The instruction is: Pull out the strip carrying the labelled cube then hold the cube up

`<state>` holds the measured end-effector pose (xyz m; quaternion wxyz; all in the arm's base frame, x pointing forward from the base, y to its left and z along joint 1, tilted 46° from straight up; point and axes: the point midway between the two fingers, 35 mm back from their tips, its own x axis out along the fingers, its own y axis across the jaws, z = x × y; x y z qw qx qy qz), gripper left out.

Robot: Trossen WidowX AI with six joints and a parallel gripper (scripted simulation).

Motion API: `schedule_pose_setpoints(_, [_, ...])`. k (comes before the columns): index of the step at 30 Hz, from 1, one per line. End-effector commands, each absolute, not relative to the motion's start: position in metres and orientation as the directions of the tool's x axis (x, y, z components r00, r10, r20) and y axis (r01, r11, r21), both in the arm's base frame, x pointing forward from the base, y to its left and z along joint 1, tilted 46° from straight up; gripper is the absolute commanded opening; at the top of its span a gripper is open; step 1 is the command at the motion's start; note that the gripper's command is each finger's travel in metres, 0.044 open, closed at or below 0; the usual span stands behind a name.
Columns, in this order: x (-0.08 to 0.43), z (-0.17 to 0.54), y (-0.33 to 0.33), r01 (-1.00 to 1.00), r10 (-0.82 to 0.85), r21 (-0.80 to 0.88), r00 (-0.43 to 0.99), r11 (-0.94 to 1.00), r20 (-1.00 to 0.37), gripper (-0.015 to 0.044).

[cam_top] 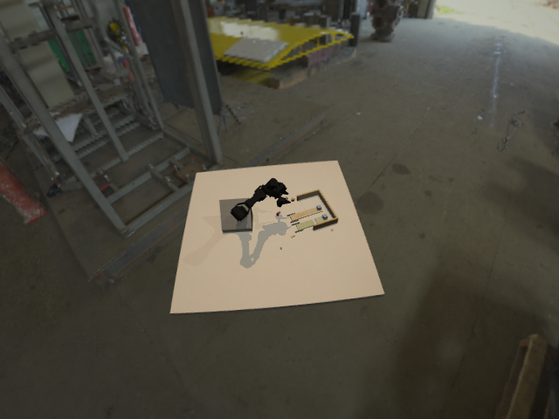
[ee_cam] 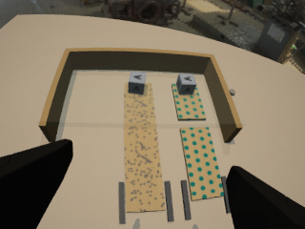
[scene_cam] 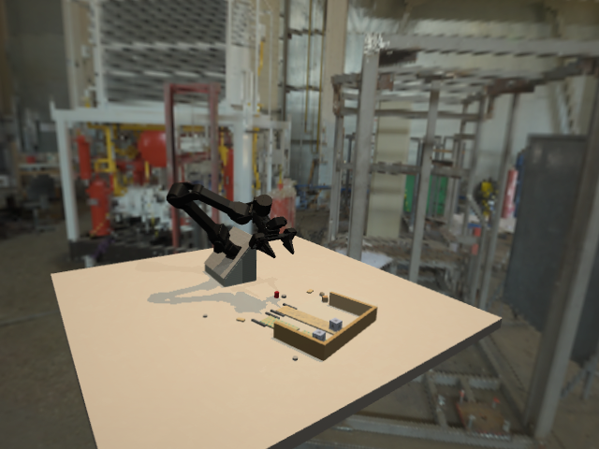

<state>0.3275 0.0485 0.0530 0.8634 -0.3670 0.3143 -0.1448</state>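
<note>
A grey-speckled tan strip (cam_top: 304,213) (scene_cam: 304,315) (ee_cam: 143,167) looks unbroken; a cube marked A (cam_top: 318,207) (scene_cam: 335,324) (ee_cam: 137,83) sits on its far end. The teal-dotted strip is in two pieces with a gap between: a near piece (cam_top: 305,224) (ee_cam: 202,162) and a far piece (ee_cam: 191,111). Another cube marked A (cam_top: 324,216) (scene_cam: 318,334) (ee_cam: 186,84) sits on the far piece. My gripper (cam_top: 287,197) (scene_cam: 284,254) (ee_cam: 152,163) is open and empty, high above the table, on the robot's side of the strips.
A three-sided wooden wall (cam_top: 328,205) (scene_cam: 350,333) (ee_cam: 138,59) surrounds the far ends. A faint translucent edge crosses above the strips. Dark rails (ee_cam: 122,202) flank the near ends. A red cylinder (cam_top: 278,213) (scene_cam: 276,294), a small brown block (scene_cam: 324,298) and several pebbles lie around.
</note>
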Motion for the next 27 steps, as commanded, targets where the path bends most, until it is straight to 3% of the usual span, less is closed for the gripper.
schedule_pose_setpoints(1, [0.320,0.048,0.050,0.004,-0.466,-0.714,0.759,0.700,-0.454,0.0400])
schedule_pose_setpoints(5, [0.320,0.048,0.050,0.004,-0.466,-0.714,0.759,0.700,-0.454,0.0400])
schedule_pose_setpoints(10, [0.340,0.035,0.042,-0.034,-0.529,-0.728,0.663,0.685,-0.529,0.0269])
schedule_pose_setpoints(20, [0.377,0.000,0.001,-0.130,-0.673,-0.726,0.292,0.676,-0.679,0.0006])
schedule_pose_setpoints(27, [0.382,-0.016,-0.039,-0.171,-0.713,-0.700,-0.024,0.694,-0.701,0.0000])
